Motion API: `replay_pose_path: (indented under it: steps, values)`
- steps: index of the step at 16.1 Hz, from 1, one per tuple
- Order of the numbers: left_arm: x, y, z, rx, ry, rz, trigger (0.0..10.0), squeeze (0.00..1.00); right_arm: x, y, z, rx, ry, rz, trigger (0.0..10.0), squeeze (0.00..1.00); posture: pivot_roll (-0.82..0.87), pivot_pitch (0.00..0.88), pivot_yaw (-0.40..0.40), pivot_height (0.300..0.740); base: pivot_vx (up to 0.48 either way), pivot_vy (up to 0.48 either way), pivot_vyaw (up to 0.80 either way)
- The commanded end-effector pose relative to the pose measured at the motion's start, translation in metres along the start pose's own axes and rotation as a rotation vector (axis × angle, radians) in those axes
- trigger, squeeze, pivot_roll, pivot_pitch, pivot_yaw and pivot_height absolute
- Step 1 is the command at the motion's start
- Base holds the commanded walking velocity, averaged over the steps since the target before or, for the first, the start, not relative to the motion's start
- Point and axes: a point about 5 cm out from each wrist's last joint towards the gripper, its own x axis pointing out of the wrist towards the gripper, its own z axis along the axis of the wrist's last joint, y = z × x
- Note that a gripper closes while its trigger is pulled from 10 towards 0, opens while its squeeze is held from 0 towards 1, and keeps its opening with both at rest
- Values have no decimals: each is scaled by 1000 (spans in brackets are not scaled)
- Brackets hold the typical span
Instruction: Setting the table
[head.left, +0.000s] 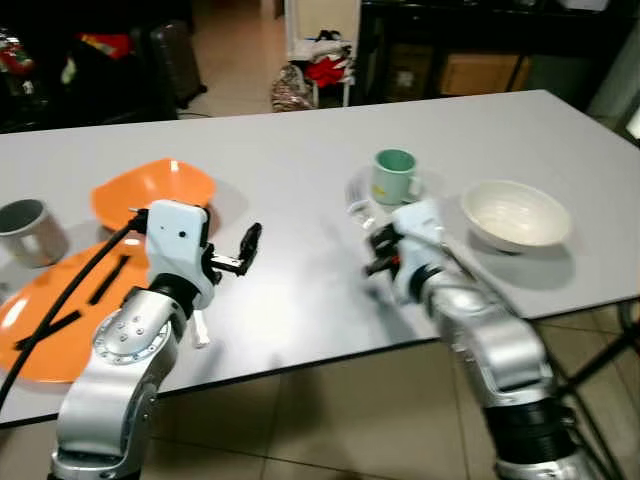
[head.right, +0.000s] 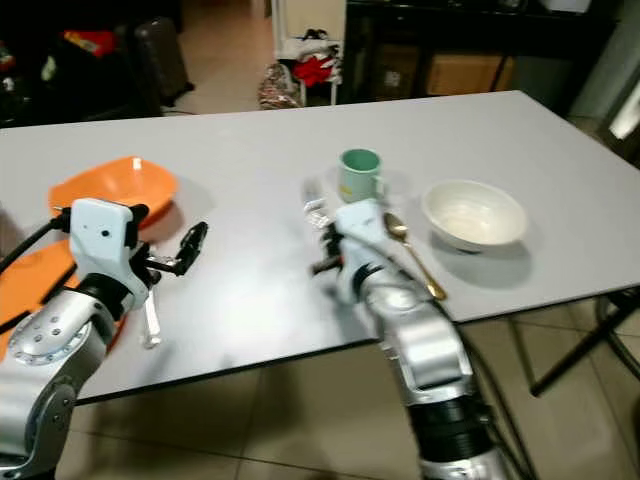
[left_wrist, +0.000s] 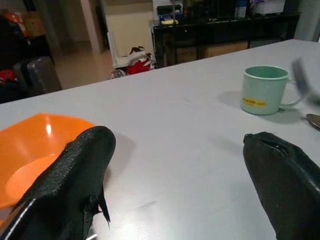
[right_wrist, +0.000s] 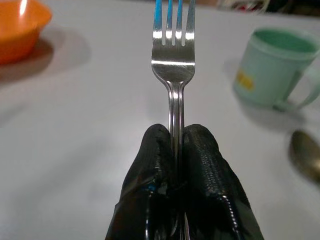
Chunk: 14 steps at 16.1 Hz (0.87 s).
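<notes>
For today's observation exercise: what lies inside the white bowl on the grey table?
The round white ceramic bowl looks empty: its pale inner surface shows, with nothing resting in it. The part just inside its near rim is hidden from view.

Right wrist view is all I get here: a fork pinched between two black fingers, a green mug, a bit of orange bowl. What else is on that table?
Observer: A white bowl stands to the right of the green mug, beyond what your view takes in.
Operator: That shiny thing at the edge, is it a spoon?
Observer: Yes, a gold spoon lies on the table between the mug and the white bowl, handle toward the robot.
Operator: And the other arm?
Observer: The left gripper hovers open beside the orange bowl, holding nothing.
Operator: Anything further left?
Observer: A grey mug and an orange plate at the table's left end.
</notes>
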Motion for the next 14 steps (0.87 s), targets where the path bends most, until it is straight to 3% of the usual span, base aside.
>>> replay_pose_path:
  steps: [1,8,10,14]
  values:
    - [-1,2,1,5,0,13,10000,0,-4,2,2,10,-25,6,10000,0,-81,0,17,740,0,454,0]
    - [1,3,-1,4,8,11,10000,0,-6,-2,-4,-2,2,-4,10000,0,-87,0,17,740,0,452,0]
    - [3,8,-2,70,22,53,10000,0,-6,-2,-5,17,8,-10,10000,0,-88,0,16,740,0,-480,-784]
    - [2,2,-1,24,9,0,10000,0,-4,-6,-3,3,7,-19,10000,0,-90,0,17,740,0,-120,-200]
